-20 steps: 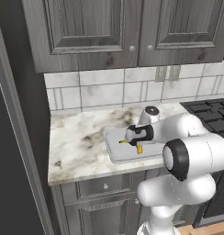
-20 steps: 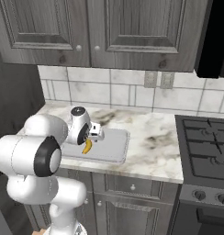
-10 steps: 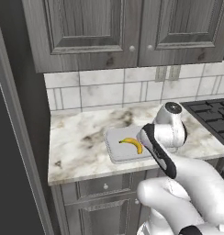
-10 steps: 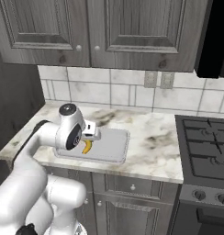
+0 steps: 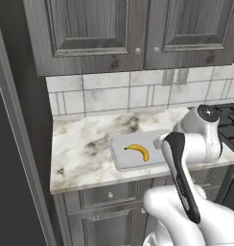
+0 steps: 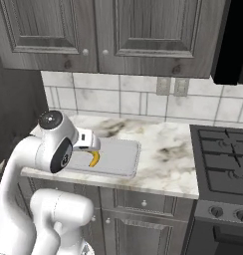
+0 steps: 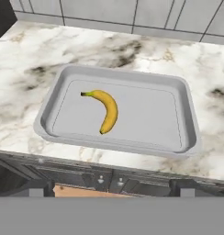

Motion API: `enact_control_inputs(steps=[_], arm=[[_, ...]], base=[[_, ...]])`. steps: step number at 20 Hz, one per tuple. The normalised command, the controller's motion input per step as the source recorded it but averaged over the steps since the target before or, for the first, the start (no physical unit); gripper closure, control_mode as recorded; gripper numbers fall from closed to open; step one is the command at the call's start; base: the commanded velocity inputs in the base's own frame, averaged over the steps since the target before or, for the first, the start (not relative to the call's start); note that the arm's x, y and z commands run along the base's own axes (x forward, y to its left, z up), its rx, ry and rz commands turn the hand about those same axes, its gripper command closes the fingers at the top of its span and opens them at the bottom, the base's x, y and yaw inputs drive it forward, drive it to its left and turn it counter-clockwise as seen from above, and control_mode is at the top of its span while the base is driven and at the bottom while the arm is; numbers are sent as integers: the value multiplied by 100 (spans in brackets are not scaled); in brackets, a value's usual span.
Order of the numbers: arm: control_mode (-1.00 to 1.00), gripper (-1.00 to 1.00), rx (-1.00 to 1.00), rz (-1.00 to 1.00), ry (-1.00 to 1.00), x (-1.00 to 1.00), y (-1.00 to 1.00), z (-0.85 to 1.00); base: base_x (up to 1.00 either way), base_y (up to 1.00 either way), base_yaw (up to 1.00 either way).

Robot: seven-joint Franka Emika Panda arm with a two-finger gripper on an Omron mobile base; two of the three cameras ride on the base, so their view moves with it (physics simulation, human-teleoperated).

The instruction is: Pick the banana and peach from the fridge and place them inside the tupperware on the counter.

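Where the banana lies, it rests flat on the floor of the tupperware, in the tray's left half, curved, with one dark tip pointing to the far left and the other toward the near rim. In the left base view the banana sits near the middle of the tupperware, and in the right base view the banana is just beside the arm's white wrist, partly overlapped by it, on the left part of the tupperware. Nothing else lies in the tray.

The tupperware stands on the counter close to its near edge, with bare marbled stone to its left and behind it. The counter runs right up to a black stove. Behind it is a tiled backsplash with an outlet plate, and above that hang dark wood-grain upper cabinets. Drawers with small round knobs sit under the counter edge.

The gripper's fingertips can just be made out; the jaws stand wide apart and hold nothing, the hand camera looking down on the tray from above the near counter edge.
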Motion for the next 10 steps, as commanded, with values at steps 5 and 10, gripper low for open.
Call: enact_control_inputs(steps=[5,10], arm=[[-100,-100,0,1,-1,-74,0,92],[-100,-100,0,0,0,-77,0,84]], base=[[0,0,0],[0,0,0]])
